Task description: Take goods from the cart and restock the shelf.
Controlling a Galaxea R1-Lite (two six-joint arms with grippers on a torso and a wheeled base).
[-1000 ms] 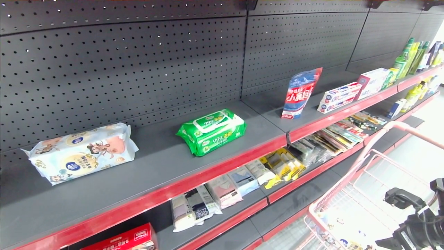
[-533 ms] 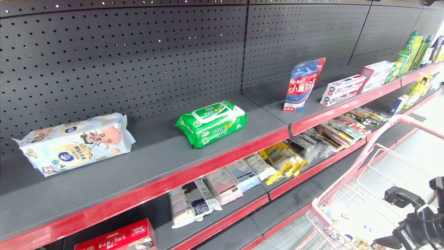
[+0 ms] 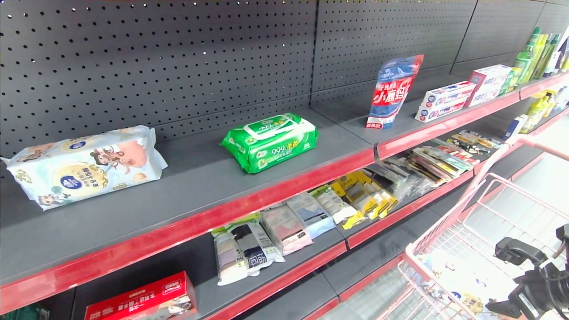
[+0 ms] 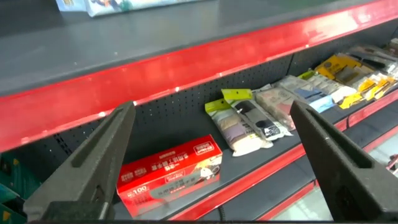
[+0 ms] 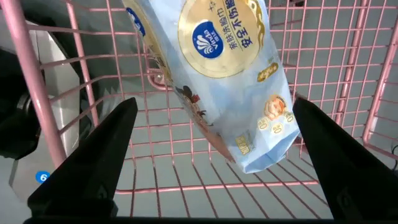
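Observation:
A pale blue wipes pack [image 5: 230,68] with cartoon print lies in the pink wire cart [image 5: 56,106]. My right gripper [image 5: 214,102] hangs open just over it, one finger on each side of the pack's lower end. In the head view the right arm [image 3: 533,289] is over the cart [image 3: 449,222] at the lower right. A matching wipes pack [image 3: 84,164] lies on the grey upper shelf [image 3: 186,191], with a green wipes pack [image 3: 271,141] beside it. My left gripper [image 4: 211,109] is open and holds nothing, facing the lower shelf.
A blue-red pouch [image 3: 393,91] and toothpaste boxes [image 3: 444,104] stand further right on the upper shelf. Sock packs [image 3: 284,226] and a red box [image 3: 142,300] lie on the lower shelf. Bare shelf room lies between the two wipes packs.
The head camera has tilted down, so the whole picture has slid upward. The goods on the shelf have kept their places, and the right arm stays over the cart.

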